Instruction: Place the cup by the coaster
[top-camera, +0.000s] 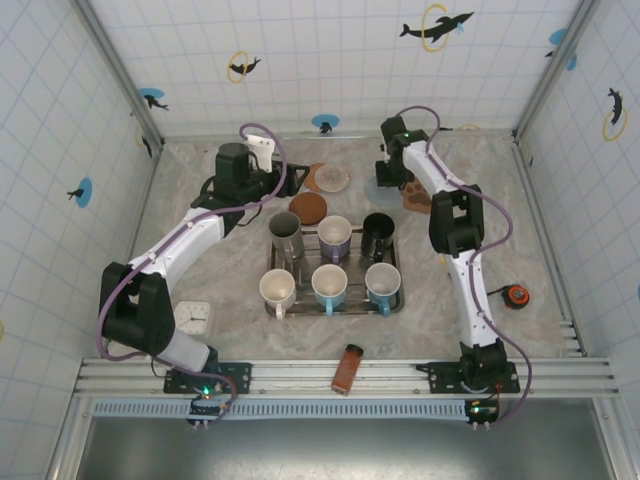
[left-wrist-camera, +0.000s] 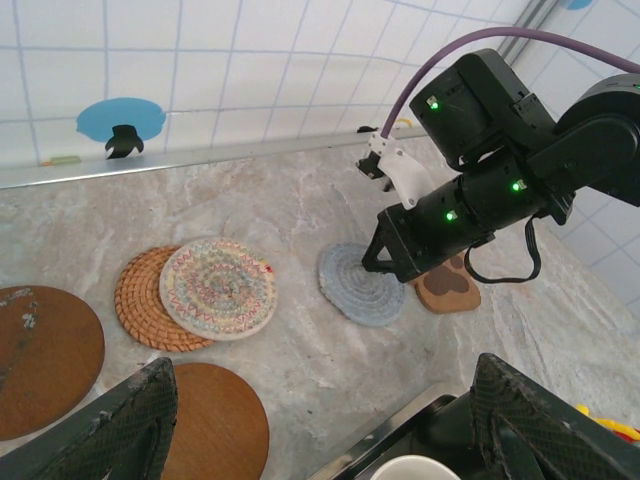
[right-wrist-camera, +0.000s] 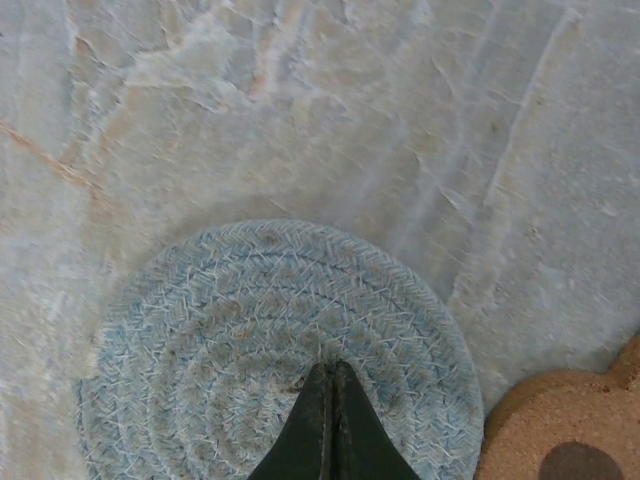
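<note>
Right gripper closed, empty, over blue coaster, paw-shaped coaster just beside, left gripper wide open

The blue coaster looks rough woven cloth, the tabletop matt stone.

The top external camera looks steeply down from above and behind the arm bases over the whole marble table, the left wrist camera looks low and obliquely across it toward the tiled back wall, and the right wrist camera faces straight down, very near the blue woven coaster, which the left wrist view also shows.
</note>
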